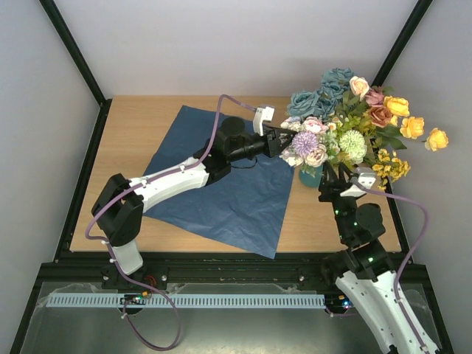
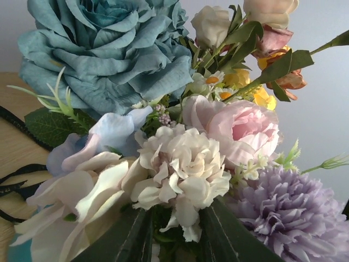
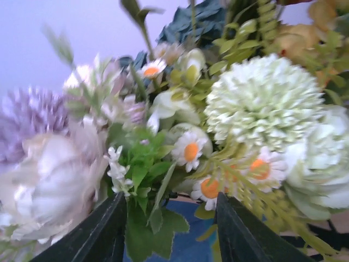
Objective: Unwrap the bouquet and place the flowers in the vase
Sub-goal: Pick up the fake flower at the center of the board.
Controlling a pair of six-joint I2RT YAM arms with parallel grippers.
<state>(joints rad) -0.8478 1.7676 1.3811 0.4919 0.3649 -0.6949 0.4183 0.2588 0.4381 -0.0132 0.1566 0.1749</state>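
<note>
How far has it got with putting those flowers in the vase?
Nearly finished. Done: the blue paper lies spread flat, off the stems, and the flowers stand in the vase. In hand: the left gripper seems to grip the bunch among the blooms, while the right gripper is open beside the vase. Left: probably just letting go and backing away.

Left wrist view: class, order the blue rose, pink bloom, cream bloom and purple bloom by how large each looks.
1. blue rose, clearly the largest.
2. purple bloom, though the picture's edge cuts it off.
3. pink bloom and cream bloom look alike; nearness to the camera leaves them unranked.
</note>
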